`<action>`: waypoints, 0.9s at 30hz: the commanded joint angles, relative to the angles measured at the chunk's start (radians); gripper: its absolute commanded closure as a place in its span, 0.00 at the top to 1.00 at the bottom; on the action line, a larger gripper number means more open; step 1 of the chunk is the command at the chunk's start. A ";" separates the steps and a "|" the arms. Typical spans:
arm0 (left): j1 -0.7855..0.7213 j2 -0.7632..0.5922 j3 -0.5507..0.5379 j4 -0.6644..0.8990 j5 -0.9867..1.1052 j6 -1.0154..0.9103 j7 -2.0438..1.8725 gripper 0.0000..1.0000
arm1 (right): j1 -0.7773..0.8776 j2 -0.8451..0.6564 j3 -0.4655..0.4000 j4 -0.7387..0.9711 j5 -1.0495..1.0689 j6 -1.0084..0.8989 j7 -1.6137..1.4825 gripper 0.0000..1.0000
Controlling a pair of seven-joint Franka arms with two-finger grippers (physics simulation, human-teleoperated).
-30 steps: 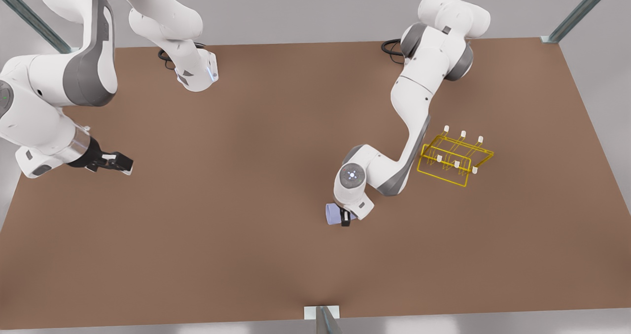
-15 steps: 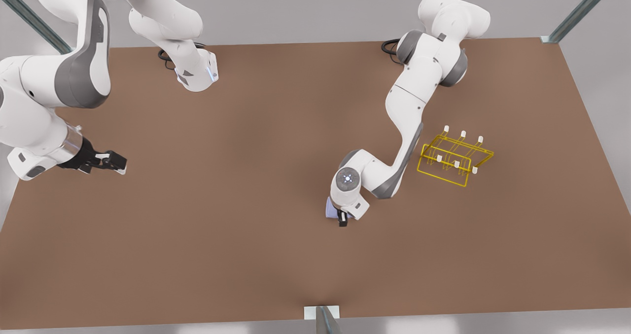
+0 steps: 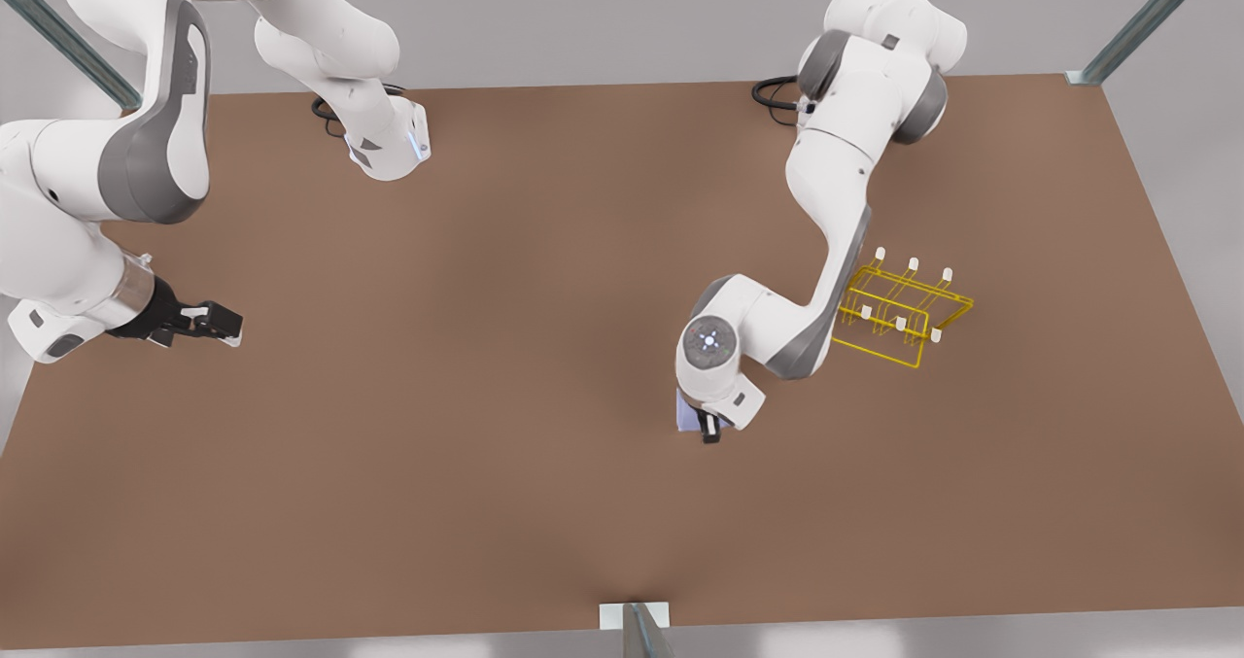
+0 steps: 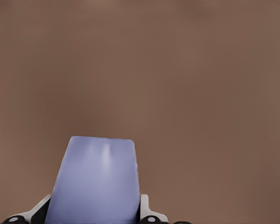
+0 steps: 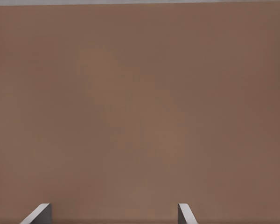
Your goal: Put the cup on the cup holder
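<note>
The lavender-blue cup [image 3: 687, 411] is held off the brown table, mostly hidden under the wrist of the arm on the front view's right. My left gripper [image 3: 702, 426] is shut on the cup [image 4: 95, 186], its white fingers [image 4: 148, 213] pressing both sides. The yellow wire cup holder [image 3: 899, 310] with white-capped prongs stands on the table to the front view's right of this gripper, a short way off and partly behind the arm's elbow. At the front view's left edge waits my right gripper [image 3: 226, 326], which is open [image 5: 114, 212] over bare table.
The brown table [image 3: 486, 396] spreads wide between the two arms. Both arm bases sit at its far edge. A small metal bracket [image 3: 634, 615] marks the middle of the near edge.
The left arm has carried the cup toward the front view's right, closer to the cup holder. The right gripper has drawn back a little toward the front view's left.
</note>
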 commanded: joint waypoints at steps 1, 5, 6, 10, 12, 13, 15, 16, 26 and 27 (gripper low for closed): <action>-0.008 -0.005 0.006 0.000 0.184 -0.422 0.107 0.81 | 0.000 -0.001 0.000 0.000 0.001 0.000 -0.038 1.00; -0.061 0.001 0.009 -0.012 0.497 -0.882 0.074 0.82 | 0.000 0.013 0.000 0.002 0.001 0.000 -0.035 1.00; -0.062 0.009 0.008 -0.012 0.509 -0.928 0.055 0.82 | 0.000 0.013 0.000 0.002 0.001 0.000 -0.034 1.00; -0.062 0.010 0.008 -0.017 0.409 -1.036 -0.035 0.84 | 0.000 0.019 0.000 0.002 0.001 0.000 -0.029 1.00; -0.062 0.012 0.008 -0.046 0.377 -1.085 -0.124 0.84 | 0.000 0.019 0.000 0.002 0.000 -0.001 -0.031 1.00; -0.062 0.012 0.008 -0.046 0.376 -1.105 -0.138 0.84 | 0.000 0.019 0.000 0.002 0.000 0.000 -0.029 1.00; -0.065 0.021 0.008 -0.044 0.360 -1.151 -0.155 0.84 | 0.000 0.020 0.000 0.002 0.001 -0.001 -0.031 1.00; -0.074 0.012 0.003 -0.038 0.357 -1.166 -0.152 0.84 | 0.000 0.020 0.000 0.002 0.001 0.000 -0.031 1.00; -0.084 0.017 0.006 -0.038 0.471 -1.045 -0.136 0.84 | 0.000 0.042 0.000 0.025 -0.002 0.000 -0.031 1.00; -0.084 0.018 0.006 -0.040 0.488 -1.025 -0.130 0.84 | 0.000 0.042 0.000 0.027 -0.003 0.000 -0.029 1.00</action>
